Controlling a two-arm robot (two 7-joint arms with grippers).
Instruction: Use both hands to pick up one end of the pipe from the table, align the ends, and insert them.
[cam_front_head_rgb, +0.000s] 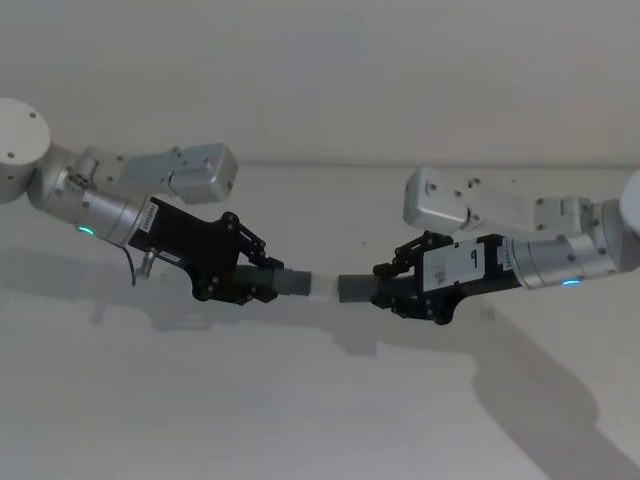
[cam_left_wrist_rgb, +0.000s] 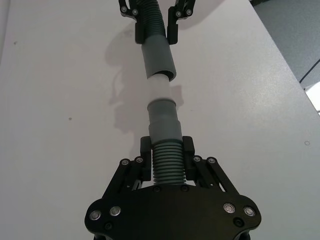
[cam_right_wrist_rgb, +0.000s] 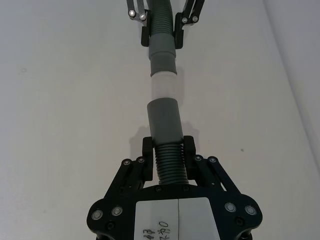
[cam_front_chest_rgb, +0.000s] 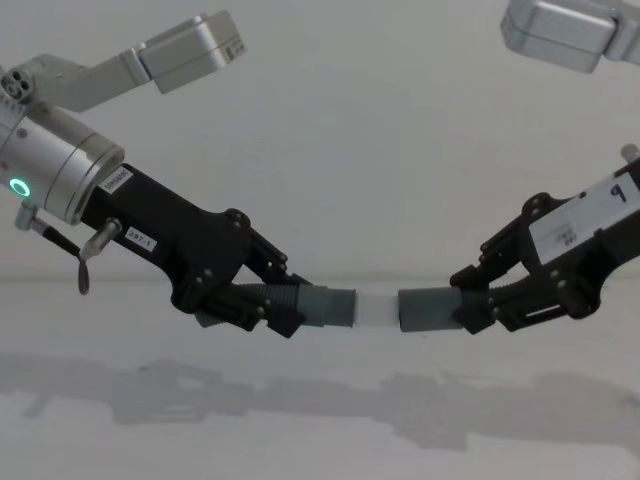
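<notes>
Pale worktop (cam_front_head_rgb: 300, 420) lies under us; our left hand (cam_front_head_rgb: 268, 281) angles in from the left, clamped on the ribbed hose with the white-tipped cuff (cam_front_head_rgb: 300, 284), while our right hand (cam_front_head_rgb: 385, 283) mirrors it, gripping the hollow cuff (cam_front_head_rgb: 357, 289) piece, white tip at its mouth, both aloft

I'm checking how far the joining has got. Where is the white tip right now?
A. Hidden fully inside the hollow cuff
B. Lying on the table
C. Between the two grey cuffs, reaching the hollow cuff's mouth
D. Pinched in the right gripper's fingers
C: the white tip spans the gap from the left gripper's cuff to the mouth of the hollow cuff held by the right gripper, both lifted above the table.
</notes>
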